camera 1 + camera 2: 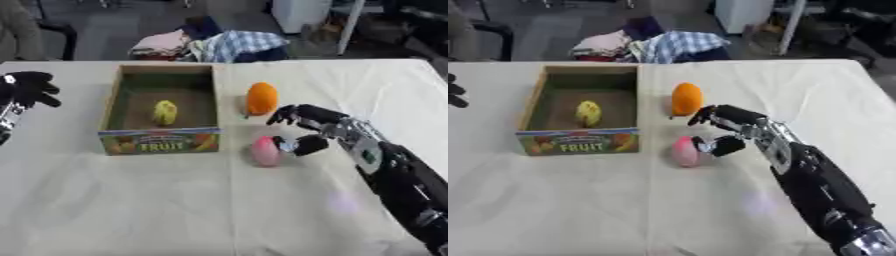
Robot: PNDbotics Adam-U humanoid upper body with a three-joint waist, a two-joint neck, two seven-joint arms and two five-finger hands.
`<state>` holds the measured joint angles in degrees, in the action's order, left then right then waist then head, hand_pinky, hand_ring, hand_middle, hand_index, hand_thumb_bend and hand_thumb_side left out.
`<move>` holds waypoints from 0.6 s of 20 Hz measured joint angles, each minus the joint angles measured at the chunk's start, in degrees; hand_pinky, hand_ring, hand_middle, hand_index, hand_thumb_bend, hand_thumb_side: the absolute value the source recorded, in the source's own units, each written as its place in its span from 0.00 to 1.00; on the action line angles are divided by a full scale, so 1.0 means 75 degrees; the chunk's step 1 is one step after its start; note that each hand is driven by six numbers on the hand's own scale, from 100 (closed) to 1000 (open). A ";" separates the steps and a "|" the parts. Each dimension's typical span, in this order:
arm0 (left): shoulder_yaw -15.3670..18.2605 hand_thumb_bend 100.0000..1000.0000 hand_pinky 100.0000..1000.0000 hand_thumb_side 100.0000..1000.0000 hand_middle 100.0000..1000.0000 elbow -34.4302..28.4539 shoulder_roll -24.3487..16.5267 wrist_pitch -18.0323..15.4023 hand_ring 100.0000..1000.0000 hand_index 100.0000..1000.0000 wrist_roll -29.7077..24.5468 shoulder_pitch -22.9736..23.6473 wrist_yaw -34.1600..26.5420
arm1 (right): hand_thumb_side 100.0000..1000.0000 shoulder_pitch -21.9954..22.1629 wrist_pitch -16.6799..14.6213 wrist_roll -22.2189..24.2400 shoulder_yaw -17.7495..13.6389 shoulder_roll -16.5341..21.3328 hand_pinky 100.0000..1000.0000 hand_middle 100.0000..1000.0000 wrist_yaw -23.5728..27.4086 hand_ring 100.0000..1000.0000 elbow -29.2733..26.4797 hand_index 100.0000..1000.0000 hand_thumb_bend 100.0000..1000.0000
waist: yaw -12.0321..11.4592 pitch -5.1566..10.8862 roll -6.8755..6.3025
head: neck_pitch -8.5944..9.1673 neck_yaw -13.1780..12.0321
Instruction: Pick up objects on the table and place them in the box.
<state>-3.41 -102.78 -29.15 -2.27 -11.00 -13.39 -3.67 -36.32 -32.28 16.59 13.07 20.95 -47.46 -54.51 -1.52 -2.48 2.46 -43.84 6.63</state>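
A cardboard box [115, 99] printed "FRUIT" stands left of centre with a yellow fruit [164, 112] inside it. To its right lie an orange fruit [262, 98] and, nearer me, a pink fruit [265, 150]. My right hand [308, 126] hovers just right of the pink fruit, fingers spread above it and thumb beside it, with nothing in its grasp. My left hand [28, 88] is raised at the table's left edge, fingers relaxed and holding nothing.
The table [219, 210] wears a white cloth with a wide bare stretch in front. Beyond the far edge are a pile of clothes [210, 45] and a chair.
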 measured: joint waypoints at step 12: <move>0.0067 0.15 0.97 0.80 0.61 0.0061 0.0065 0.0051 0.60 0.79 -0.0004 0.0190 0.0152 | 0.44 0.0233 -0.0074 0.0048 0.0054 0.0320 0.70 0.75 0.0769 0.79 -0.1202 0.85 0.00 | 0.0026 0.0000 0.0021 | 0.0000 -0.0001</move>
<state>-2.91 -102.32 -28.66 -1.89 -11.03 -11.97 -2.53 -34.57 -32.83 16.95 13.48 23.35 -41.69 -63.52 -1.33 -2.48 2.62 -43.84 6.62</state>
